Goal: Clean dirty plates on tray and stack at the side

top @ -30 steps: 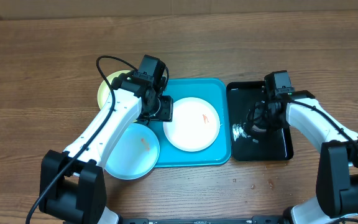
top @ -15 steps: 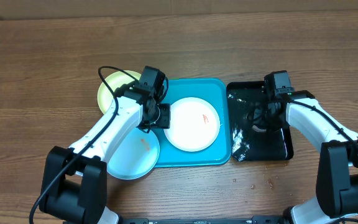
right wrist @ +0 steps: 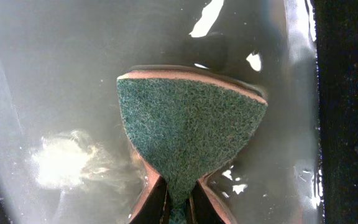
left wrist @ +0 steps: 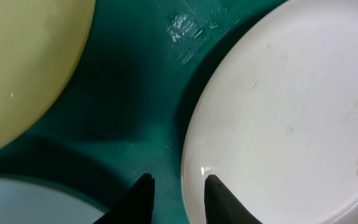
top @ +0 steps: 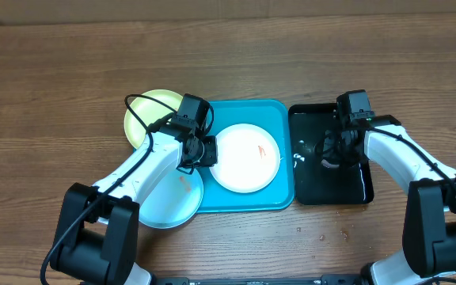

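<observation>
The white plate (top: 248, 162) with an orange smear lies in the turquoise tray (top: 285, 198). The lime green plate (top: 150, 115) overlaps the tray's back-left corner. The pale blue plate (top: 165, 202) overlaps its front-left corner. My left gripper (top: 207, 150) is open and low at the white plate's left rim. In the left wrist view the gripper (left wrist: 179, 178) has one finger over the white plate (left wrist: 278, 124) and the other over the tray (left wrist: 129, 93). My right gripper (top: 328, 150) is shut on a green sponge (right wrist: 191, 124), pressed into the black tray.
The glossy black tray (top: 355, 186) right of the turquoise tray holds water, with a patch of foam (right wrist: 61, 165) beside the sponge. The green plate (left wrist: 23, 62) and blue plate (left wrist: 30, 202) flank my left gripper. Bare wooden table surrounds the trays.
My left gripper has moved a little toward me and down to the white plate's left rim, uncovering more of the green plate. The bright glare in the black tray has faded; the right arm barely moved.
</observation>
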You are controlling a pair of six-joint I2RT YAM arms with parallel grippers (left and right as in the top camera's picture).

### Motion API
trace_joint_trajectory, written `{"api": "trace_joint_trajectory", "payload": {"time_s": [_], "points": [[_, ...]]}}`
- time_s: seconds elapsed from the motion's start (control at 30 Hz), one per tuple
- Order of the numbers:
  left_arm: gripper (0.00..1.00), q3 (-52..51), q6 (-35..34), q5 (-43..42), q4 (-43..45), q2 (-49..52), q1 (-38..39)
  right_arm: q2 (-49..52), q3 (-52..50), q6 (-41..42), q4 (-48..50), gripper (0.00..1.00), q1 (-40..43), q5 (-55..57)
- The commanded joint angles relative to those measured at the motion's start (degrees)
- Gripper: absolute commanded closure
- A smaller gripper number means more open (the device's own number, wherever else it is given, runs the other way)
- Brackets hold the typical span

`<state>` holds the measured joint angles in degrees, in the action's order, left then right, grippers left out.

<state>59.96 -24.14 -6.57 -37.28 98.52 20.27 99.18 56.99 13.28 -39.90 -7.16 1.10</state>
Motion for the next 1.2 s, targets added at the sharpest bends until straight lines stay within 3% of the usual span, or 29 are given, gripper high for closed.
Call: {"api": "trace_joint_trajectory", "payload": {"time_s": [0.0,1.17], "points": [[0.71,-0.37,-1.22,0.85,0.33,0.59,0.39,-0.09,1.27,-0.15,0.20,0.96,-0.13,0.76],[0.80,-0.33,-1.79,-0.07,3.48,5.60,0.74,-0.09,1.27,-0.15,0.37,0.96,-0.13,0.76]]}}
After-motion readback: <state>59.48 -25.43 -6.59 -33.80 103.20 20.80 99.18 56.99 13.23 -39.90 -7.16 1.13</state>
